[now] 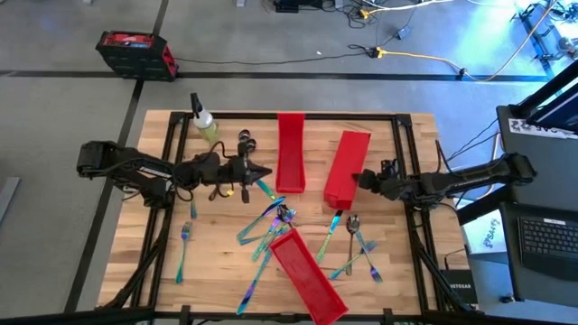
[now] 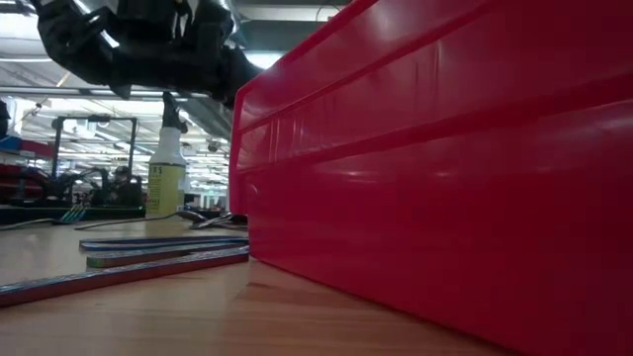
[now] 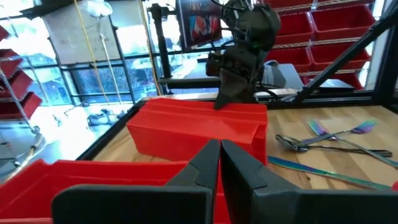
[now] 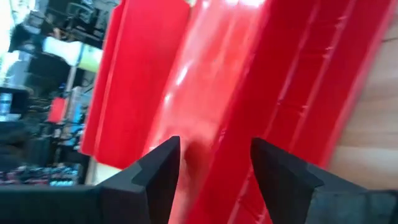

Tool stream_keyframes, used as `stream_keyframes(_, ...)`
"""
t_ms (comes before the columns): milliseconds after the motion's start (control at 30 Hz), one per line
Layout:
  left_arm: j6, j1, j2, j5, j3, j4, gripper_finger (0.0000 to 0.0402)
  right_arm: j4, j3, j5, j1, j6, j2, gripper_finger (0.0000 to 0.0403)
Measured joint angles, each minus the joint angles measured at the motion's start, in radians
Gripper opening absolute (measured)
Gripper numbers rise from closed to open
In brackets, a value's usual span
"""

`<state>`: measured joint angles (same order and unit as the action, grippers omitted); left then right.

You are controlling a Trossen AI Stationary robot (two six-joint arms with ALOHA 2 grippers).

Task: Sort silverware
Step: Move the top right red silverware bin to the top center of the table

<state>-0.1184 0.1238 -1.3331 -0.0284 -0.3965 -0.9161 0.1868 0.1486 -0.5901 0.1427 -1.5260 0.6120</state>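
Silverware lies loose on the wooden table: a tangled heap (image 1: 271, 221) in the middle, a few pieces (image 1: 357, 244) at the right, one fork (image 1: 185, 236) at the left. In the left wrist view a fork (image 3: 339, 130) and a spoon (image 3: 298, 143) lie beside the middle red bin (image 3: 199, 127). My left gripper (image 1: 264, 174) hovers shut and level just left of the far-left bin (image 1: 291, 152), with nothing between its fingers (image 3: 205, 165). My right gripper (image 1: 357, 181) stands open at the middle bin's (image 1: 346, 167) right side, its fingers (image 4: 165, 165) apart with red plastic ahead. My right gripper's fingers (image 3: 227, 93) come down at the middle bin's long right side, slanting from the table's right. I cannot tell whether they touch the bin.
A third red bin (image 1: 307, 275) lies slantwise near the front edge and fills the low view (image 2: 445, 178). A spray bottle (image 1: 203, 122) stands at the far left corner. Black frame rails (image 1: 402, 162) run along the table's sides.
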Motion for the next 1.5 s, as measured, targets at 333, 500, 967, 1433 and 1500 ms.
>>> stream_keyframes(333,0.007,0.041,0.0,0.018,0.0,0.017,0.0,-0.142,-0.014,0.063,-0.115,0.095,0.001,0.0182)
stream_keyframes(500,0.007,0.047,0.0,0.018,0.0,0.005,0.0,-0.149,-0.014,0.086,-0.15,0.108,0.001,0.0182)
stream_keyframes(967,0.007,0.055,0.0,0.018,0.0,0.007,0.0,-0.191,-0.014,0.112,-0.152,0.144,0.056,0.0119)
stream_keyframes(1433,0.014,0.055,0.0,0.018,0.0,0.007,0.0,-0.301,-0.01,0.062,-0.151,0.168,0.114,0.0007)
stream_keyframes(1500,0.017,0.055,0.0,0.015,0.0,0.007,0.0,-0.331,-0.007,0.041,-0.151,0.217,0.108,0.001)
